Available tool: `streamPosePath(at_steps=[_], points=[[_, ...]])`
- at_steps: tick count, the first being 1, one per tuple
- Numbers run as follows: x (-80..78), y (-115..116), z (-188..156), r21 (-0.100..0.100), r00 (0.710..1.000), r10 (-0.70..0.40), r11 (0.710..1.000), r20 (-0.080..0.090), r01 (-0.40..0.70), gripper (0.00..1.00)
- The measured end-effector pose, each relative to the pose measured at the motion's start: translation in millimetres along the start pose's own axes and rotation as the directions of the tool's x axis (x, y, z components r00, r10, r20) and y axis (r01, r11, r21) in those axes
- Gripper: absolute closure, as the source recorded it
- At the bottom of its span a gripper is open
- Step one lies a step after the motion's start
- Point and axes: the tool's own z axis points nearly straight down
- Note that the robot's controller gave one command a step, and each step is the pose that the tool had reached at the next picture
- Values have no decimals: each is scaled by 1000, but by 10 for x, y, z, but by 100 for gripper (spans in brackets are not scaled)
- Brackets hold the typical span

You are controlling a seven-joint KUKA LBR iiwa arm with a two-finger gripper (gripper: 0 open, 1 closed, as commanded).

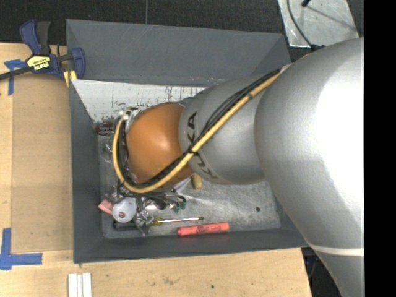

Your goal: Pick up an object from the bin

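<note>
The orange cover (151, 144) hides the gripper (148, 202), low over a small heap (127, 210) at the bin's (83, 184) near left; clenched or released, I cannot tell. A red pen (203, 229) lies just right. Risk: the crowded heap may give a double or slipping catch.

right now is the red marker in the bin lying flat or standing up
Lying flat: the red marker rests lengthwise on the bin floor beside the near wall.

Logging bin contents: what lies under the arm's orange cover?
At the orange cover's lower edge a small heap pokes out, with a white round thing and a pink piece. A red marker lies clear of it. The bin floor directly beneath is covered.
</note>
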Motion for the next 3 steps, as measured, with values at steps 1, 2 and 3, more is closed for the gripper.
streamPosePath(at_steps=[1,2,3], points=[[0,0,0,0,1000,0,1000,0,0,100],[11,-25,-33,-3,1000,0,1000,6,0,100],[11,-26,-33,-3,1000,1,1000,6,-1,100]])
